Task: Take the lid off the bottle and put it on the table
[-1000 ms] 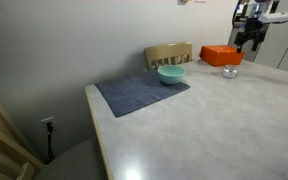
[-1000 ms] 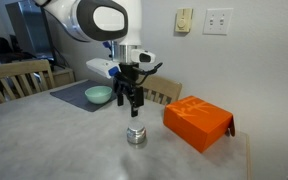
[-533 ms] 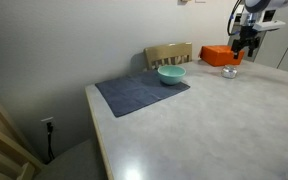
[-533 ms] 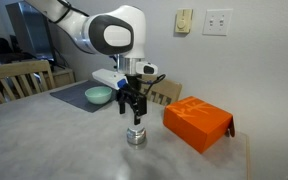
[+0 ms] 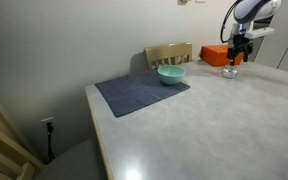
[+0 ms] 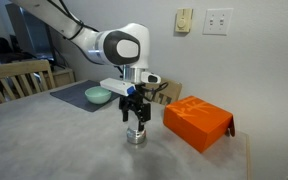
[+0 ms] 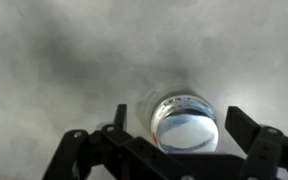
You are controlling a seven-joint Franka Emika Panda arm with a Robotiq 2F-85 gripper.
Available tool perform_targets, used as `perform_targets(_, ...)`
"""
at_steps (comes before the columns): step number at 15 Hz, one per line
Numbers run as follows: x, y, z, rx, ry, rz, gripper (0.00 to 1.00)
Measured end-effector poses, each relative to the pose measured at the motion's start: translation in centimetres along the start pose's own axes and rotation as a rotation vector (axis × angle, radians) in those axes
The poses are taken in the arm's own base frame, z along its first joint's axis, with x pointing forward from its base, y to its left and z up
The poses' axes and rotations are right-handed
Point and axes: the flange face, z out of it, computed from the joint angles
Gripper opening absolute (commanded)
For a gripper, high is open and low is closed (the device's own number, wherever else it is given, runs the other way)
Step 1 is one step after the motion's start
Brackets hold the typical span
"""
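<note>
1. Two fingers (image 7: 239, 125) of the gripper (image 6: 135, 118) are spread and hold nothing. They hang just above the bottle (image 6: 135, 137), one on each side of it in the wrist view.
2. The bottle stands upright on the tabletop (image 6: 44, 145) near the corner where the orange box (image 6: 197, 122) lies. It is just beside the box but not touching it, and well apart from the teal bowl (image 6: 98, 95) on the dark placemat (image 5: 142, 93).
3. The lid (image 7: 189, 130) sits on the bottle's mouth, so the removal seems not yet begun. I cannot tell whether it screws on or simply lifts off.
4. In the wrist view the bottle looks slightly nearer one finger. A small sideways correction first should let both pads meet the lid together.
5. Lower only until the pads are level with the lid, not the glass below it. Then close gently, because the cap is wide and could slip out.
6. Nothing braces the bottle, and the tabletop looks glossy. It will likely turn or rise with the lid, so lift slowly and watch for that.
7. For setting the lid down, the bare tabletop toward the near edge looks safest, away from the box.
</note>
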Motion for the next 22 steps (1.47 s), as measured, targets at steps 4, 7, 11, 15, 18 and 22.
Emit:
perform_targets(4, 1.1, -0.4, 0.5, -0.008, -0.012, -0.008, 1.00)
perform_targets(7, 1.6, -0.5, 0.2, -0.007, -0.011, -0.015, 1.00)
perform_targets(11, 1.9, -0.5, -0.2, 0.031, -0.021, -0.047, 1.00)
perform_targets(15, 1.9, -0.3, -0.7, 0.063, -0.046, -0.065, 1.00)
perform_targets(18, 2.1, -0.3, -0.2, 0.068, -0.080, -0.067, 1.00)
perform_targets(22, 2.6, -0.6, 1.6, 0.067, -0.130, -0.071, 1.00)
